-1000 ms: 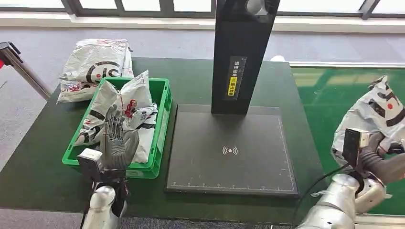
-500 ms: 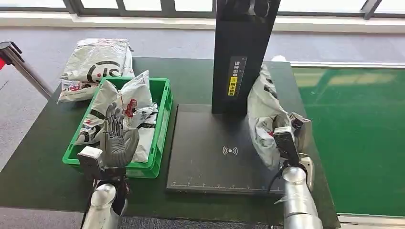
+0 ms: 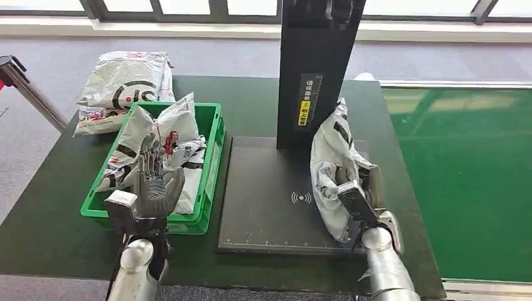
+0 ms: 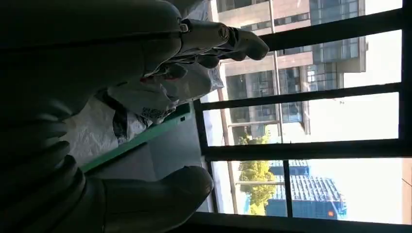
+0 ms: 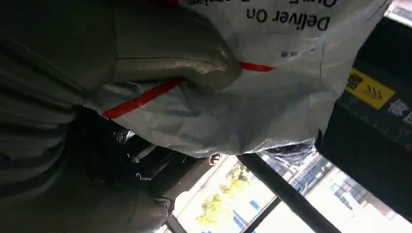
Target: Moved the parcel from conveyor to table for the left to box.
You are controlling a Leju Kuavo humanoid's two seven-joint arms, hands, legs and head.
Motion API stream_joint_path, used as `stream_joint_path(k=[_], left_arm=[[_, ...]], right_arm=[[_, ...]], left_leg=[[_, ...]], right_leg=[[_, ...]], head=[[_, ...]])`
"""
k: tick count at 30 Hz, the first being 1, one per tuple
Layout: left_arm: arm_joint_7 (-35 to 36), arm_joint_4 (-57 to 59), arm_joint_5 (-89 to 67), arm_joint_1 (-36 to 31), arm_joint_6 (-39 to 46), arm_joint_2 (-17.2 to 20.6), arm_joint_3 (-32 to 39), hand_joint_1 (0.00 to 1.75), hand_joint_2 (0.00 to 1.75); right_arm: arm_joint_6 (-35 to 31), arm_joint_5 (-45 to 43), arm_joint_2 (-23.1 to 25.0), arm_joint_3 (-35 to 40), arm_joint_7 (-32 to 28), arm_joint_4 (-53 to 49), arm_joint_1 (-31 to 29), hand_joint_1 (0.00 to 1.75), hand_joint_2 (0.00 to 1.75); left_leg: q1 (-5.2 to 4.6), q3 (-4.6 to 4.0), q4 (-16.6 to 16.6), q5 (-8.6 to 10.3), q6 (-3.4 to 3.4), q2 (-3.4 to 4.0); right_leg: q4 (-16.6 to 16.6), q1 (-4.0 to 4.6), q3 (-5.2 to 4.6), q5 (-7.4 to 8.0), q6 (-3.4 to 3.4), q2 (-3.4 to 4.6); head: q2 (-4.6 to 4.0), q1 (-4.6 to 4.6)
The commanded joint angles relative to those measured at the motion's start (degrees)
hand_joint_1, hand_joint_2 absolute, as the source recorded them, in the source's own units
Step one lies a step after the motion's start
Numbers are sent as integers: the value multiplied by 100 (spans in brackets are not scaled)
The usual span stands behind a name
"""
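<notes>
Two hands reach over the near edge of the table [image 3: 56, 213]. Left hand [image 3: 154, 182]: raised upright at the near wall of the crate [image 3: 213, 160], palm flat, fingers apart, holding nothing. In the left wrist view its fingers [image 4: 228, 41] stand spread in front of the bags and the crate rim.

Right hand [image 3: 357, 191]: closed on the parcel [image 3: 332, 166], gripping its lower part. In the right wrist view the thumb [image 5: 194, 53] presses into the white plastic just beside a red stripe. The parcel stands on end over the right side of the black pad [image 3: 270, 194], tilted, with its top near the black column [image 3: 317, 69]. Whether its lower end touches the pad cannot be told.

Crate: green, on the left half of the table, just beside the pad. It holds white bags [image 3: 172, 135] with black and red print, piled above the rim.

Beyond the crate, more bags lie on the far left corner of the table. The column rises from the far edge of the pad and carries a yellow-and-black label [image 3: 305, 103]. The green conveyor [image 3: 470, 169] runs along the right side of the table.
</notes>
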Motion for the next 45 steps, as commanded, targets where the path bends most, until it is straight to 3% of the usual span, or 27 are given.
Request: stream_joint_path(k=[1,2,3,4,7,11,21,27,33,36,37,39,42,43,45], left_arm=[[19,297,4,-227,-22,39,-63,0,175],[19,286,3,-222,-34,44,-60,0,175],[19,269,-9,-222,-38,42,-65,0,175],[19,268,-20,-227,-41,38,-71,0,175],[19,226,-74,-230,-52,16,-129,0,175],[19,242,-100,-257,-51,12,-161,0,175],[19,203,-103,-211,-16,10,-115,0,175],[19,229,-132,-225,-30,3,-71,0,175],[19,243,-169,-265,-56,-1,-138,0,175],[19,153,-258,-290,-5,42,-384,0,175],[19,44,-365,-306,73,99,-662,0,175],[19,32,-828,-465,441,189,-1552,0,175],[19,226,-1148,-613,750,96,-2020,0,175],[19,334,-1302,-731,874,156,-2363,0,175],[19,926,-1946,-1019,1115,-56,-2793,0,175]], right_arm=[[62,34,-256,514,11,201,-18,175,175],[140,108,-260,590,11,238,-21,175,175],[171,247,-282,687,11,258,-11,16,175],[222,326,-283,770,12,289,-3,0,0],[315,291,-341,1268,11,18,166,0,0],[459,-583,-724,2138,11,-523,375,0,0],[583,-2046,-1119,2519,11,-517,211,0,0],[802,-3015,-1365,2789,11,-1449,417,0,0],[1092,-3454,-1411,2631,11,-2202,621,0,0],[1627,-3803,-1218,2067,11,-2970,852,0,0],[1573,-3801,-1070,1761,11,-3028,875,0,0],[847,-3614,-785,1182,11,-2578,706,0,0],[497,-3562,-726,1004,11,-2352,556,0,0],[253,-3565,-685,929,11,-2320,520,0,175],[24,-3659,-615,781,11,-2400,508,0,175]], left_leg=[[2,7,-5,1,0,-2],[2,4,-3,0,0,-2],[1,11,-8,0,0,3],[1,5,-4,0,0,0],[3,13,-9,0,0,8],[3,7,-7,1,-1,-2],[-1,1,-2,1,1,1],[-2,6,-6,0,0,6],[0,4,-4,-1,0,-4],[-1,3,-3,-1,0,-11],[-2,-8,1,1,0,-14],[0,-11,3,2,0,-22],[2,-10,3,5,0,-24],[1,-2,-5,8,1,-29],[-1,-7,-1,9,5,-38]], right_leg=[[-6,3,9,-1,-4,-8],[-5,3,7,0,-3,-7],[-9,3,13,0,-4,-4],[-4,2,7,0,-3,-5],[-11,4,14,2,-5,0],[-8,4,12,-1,-5,-10],[-2,-1,3,1,-2,-4],[-4,-1,7,0,-5,-3],[-4,1,7,-3,-4,-10],[-2,1,9,-7,-6,-20],[3,-2,-3,-5,-3,-19],[3,1,-4,-5,-4,-27],[-1,3,-3,-2,-3,-30],[-10,3,7,-1,-4,-38],[-8,0,13,0,-1,-47]], head=[[0,0],[0,0],[0,0],[0,0],[0,0],[0,0],[0,0],[0,0],[0,0],[0,0],[0,0],[0,0],[0,-2],[0,-2],[0,2]])
